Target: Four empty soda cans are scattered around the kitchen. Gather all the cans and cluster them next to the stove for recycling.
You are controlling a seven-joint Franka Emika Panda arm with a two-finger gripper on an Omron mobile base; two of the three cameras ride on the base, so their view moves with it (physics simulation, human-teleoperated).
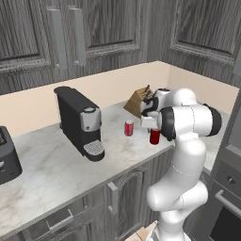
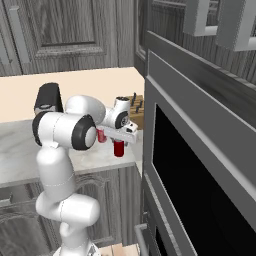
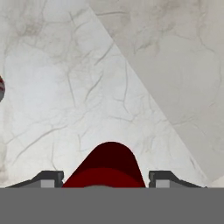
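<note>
A red soda can [image 1: 155,136] stands upright on the grey marble counter [image 1: 47,174] near its front edge, straight below my gripper [image 1: 154,130]. In the hand view this can [image 3: 107,168] fills the gap between the two dark fingertips [image 3: 49,177], which press against its sides. The right base view shows the can [image 2: 119,148] under my gripper [image 2: 119,141]. A second soda can [image 1: 129,128] stands a short way to the left, apart from the first, and peeks in at the hand view's left edge [image 3: 1,89]. The stove is out of view.
A black coffee machine [image 1: 80,122] stands left of the cans, with a dark toaster [image 1: 7,157] at the far left. A wooden knife block [image 1: 139,100] sits behind the hand by the wall. A tall built-in oven [image 2: 200,165] closes off the counter's right end.
</note>
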